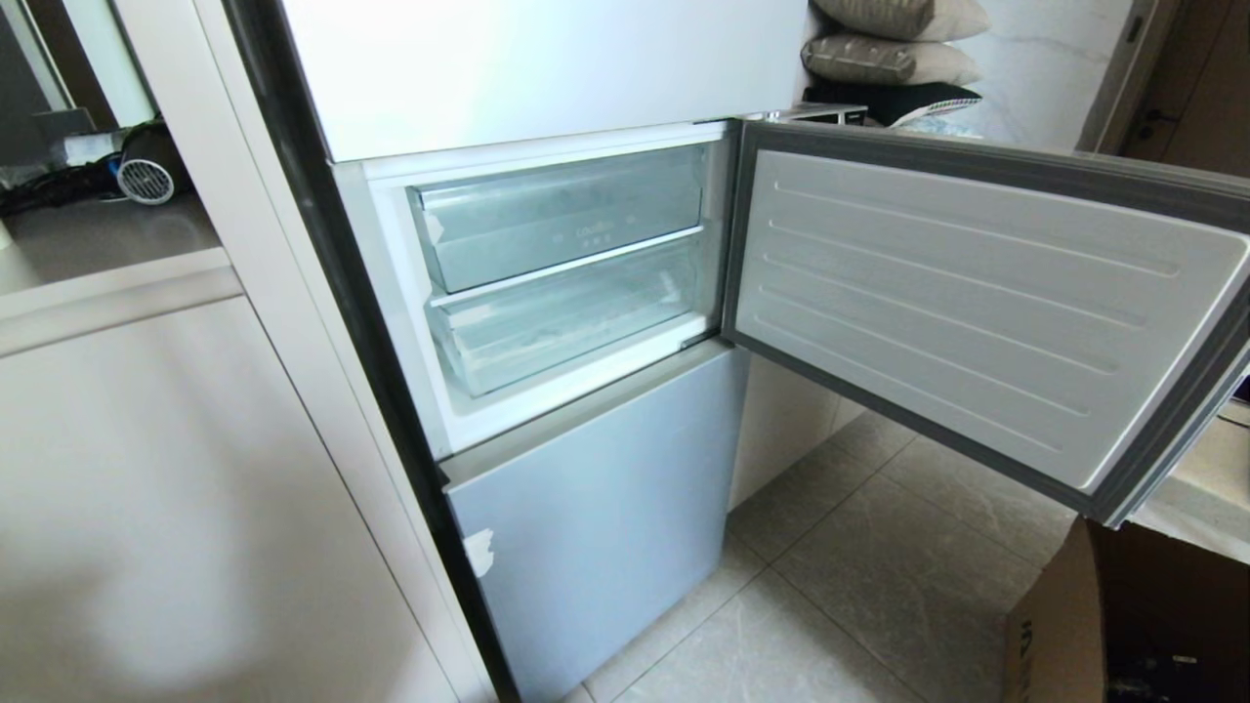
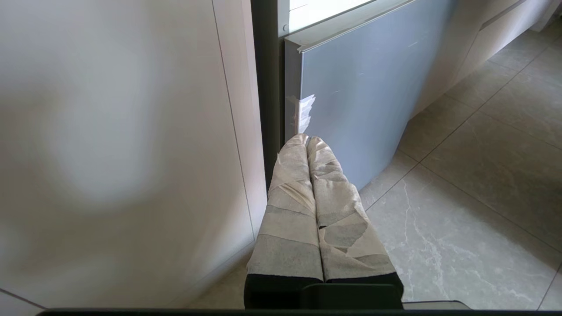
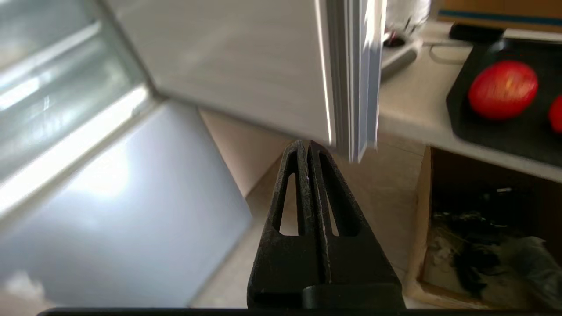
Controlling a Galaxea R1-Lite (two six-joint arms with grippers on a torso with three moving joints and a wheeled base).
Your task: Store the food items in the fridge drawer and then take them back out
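- Right gripper (image 3: pixel 308 147): black fingers pressed together, nothing between them, tips just below the lower edge of the open fridge door (image 3: pixel 263 66).
- Left gripper (image 2: pixel 306 141): tape-wrapped fingers closed flat against each other, empty, low near the floor (image 2: pixel 461 210), pointed at the closed blue-grey lower door (image 2: pixel 364 96) with a scrap of white tape (image 2: pixel 304 113) at its edge.
- Neither arm visible from the head camera.
- Beyond the right gripper, to the right: pale counter (image 3: pixel 412 109) carrying a black tray (image 3: pixel 505 131); open cardboard box (image 3: pixel 474 245) of dark clutter underneath.
- On the tray: one glossy red apple (image 3: pixel 502 90), round, with a bright highlight; sliver of a second red fruit (image 3: pixel 556 114) cut off at the frame edge, two in all.
- Open door swung out to the right, ribbed white inner face, hanging between the compartment and the counter.
- Inside the compartment: two clear plastic bins stacked, upper bin (image 1: pixel 557 220) and fridge drawer (image 1: pixel 576 327) below it, frosted front, white tape at the upper bin's left corner, pushed in, no food seen inside.
- Far left: beige cabinet (image 1: pixel 176 488) beside the fridge; far right above the door: stacked cushions (image 1: pixel 894 49).
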